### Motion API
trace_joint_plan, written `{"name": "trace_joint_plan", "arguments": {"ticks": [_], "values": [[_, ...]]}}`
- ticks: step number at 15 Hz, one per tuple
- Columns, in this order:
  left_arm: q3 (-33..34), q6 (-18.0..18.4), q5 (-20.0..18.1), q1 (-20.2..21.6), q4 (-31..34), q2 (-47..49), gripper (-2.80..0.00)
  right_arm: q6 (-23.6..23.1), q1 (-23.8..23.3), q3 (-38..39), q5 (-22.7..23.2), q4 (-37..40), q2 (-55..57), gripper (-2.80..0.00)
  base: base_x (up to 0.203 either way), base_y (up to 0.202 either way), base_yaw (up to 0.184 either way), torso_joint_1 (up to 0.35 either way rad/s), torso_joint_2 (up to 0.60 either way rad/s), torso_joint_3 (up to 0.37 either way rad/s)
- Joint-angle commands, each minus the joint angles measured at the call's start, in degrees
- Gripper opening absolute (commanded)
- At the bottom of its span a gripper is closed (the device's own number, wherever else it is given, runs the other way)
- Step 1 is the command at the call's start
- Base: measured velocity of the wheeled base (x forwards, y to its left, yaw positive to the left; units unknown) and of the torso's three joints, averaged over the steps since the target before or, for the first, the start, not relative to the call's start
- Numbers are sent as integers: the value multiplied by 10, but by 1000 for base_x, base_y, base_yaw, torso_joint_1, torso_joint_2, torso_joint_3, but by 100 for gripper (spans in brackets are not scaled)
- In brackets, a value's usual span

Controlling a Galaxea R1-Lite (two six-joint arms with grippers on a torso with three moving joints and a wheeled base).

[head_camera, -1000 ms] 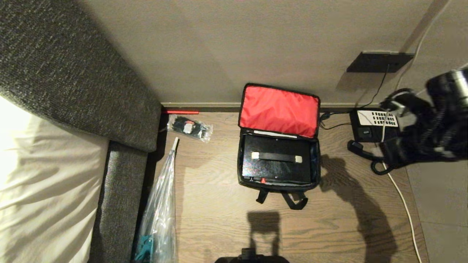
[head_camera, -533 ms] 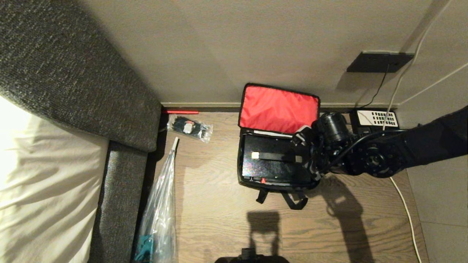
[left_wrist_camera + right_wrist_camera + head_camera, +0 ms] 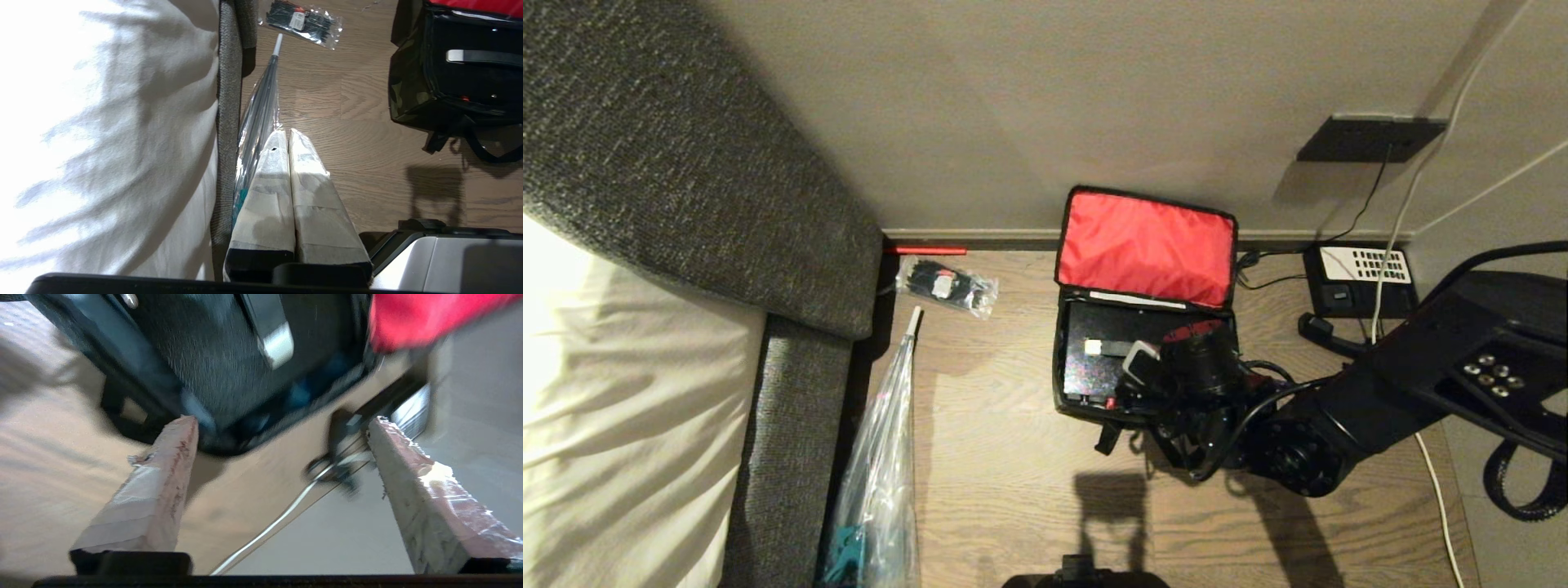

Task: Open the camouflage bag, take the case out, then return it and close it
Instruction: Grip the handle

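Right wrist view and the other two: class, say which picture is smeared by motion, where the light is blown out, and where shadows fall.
Right wrist view: the camouflage bag and case are streaked by motion blur. Left wrist view: the white bedding is overexposed, detail lost. Head view: sharp, with hard shadows on the wooden floor.

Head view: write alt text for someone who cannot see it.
An open camouflage bag sits on a wooden floor against the wall, red-lined lid up, a black case inside. The robot's right arm reaches in from the right, its gripper over the bag's near right corner. A grey sofa and a clear plastic bag lie left, a telephone right.
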Motion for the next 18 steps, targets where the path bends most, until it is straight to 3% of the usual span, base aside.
{"name": "trace_joint_plan", "arguments": {"ticks": [1, 5, 9, 11, 18], "values": [[0, 0, 0, 0, 0, 0, -280, -82, 3, 2, -6, -98, 55, 0, 0, 0, 0, 0, 0, 0], [0, 0, 0, 0, 0, 0, -280, -172, 7, -8, -2, -292, 138, 0, 0, 0, 0, 0, 0, 0], [0, 0, 0, 0, 0, 0, -280, -242, 1, -54, 19, -370, 185, 0, 0, 0, 0, 0, 0, 0], [0, 0, 0, 0, 0, 0, -280, -256, -3, -69, 28, -377, 201, 0, 0, 0, 0, 0, 0, 0], [0, 0, 0, 0, 0, 0, -280, -373, -30, -138, 55, -381, 241, 0, 0, 0, 0, 0, 0, 0]]}}
